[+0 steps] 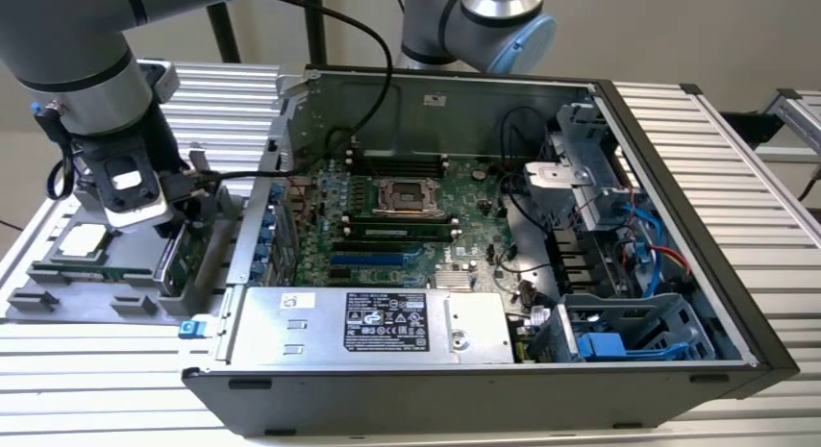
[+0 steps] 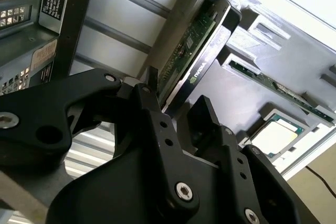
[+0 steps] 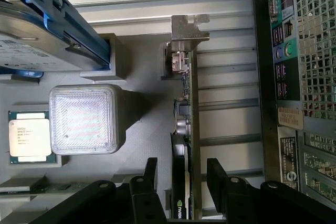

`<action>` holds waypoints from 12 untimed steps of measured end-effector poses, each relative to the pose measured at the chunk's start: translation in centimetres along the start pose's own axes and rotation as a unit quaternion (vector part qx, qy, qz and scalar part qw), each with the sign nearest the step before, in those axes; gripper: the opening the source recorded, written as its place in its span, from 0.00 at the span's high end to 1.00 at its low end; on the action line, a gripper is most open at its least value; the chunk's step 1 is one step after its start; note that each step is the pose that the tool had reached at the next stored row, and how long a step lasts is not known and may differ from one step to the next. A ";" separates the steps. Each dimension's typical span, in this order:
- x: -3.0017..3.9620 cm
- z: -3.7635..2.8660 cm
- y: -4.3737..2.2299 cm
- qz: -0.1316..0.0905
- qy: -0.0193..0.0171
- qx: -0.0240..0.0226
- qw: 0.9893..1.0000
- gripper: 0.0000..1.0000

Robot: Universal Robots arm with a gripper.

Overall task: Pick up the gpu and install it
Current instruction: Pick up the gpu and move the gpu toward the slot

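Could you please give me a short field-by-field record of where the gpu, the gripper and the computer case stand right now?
gpu: standing on edge in a slot of the grey tray
gripper: open, one finger on each side of the gpu, not closed on it
computer case: open beside the tray, motherboard exposed
also in tray: processor chip, hard drive with blue rails

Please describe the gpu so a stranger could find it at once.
Find the grey tray on the exterior view's left of the open computer case. The gpu stands on edge nearest the case, under the gripper. Unlike the flat processor chip, it has a silver end bracket.
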State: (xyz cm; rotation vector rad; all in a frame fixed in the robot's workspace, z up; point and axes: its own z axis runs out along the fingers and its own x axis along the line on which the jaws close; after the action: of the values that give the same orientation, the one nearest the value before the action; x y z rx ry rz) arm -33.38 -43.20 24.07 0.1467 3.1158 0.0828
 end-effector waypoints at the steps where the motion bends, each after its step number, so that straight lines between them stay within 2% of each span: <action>1: 0.00 0.00 0.00 0.000 0.000 0.000 1.000 1.00; 12: 0.00 0.00 0.00 0.000 0.000 0.000 1.000 1.00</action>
State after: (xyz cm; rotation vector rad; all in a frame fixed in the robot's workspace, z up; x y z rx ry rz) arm -33.38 -43.20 24.07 0.1466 3.1154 0.0828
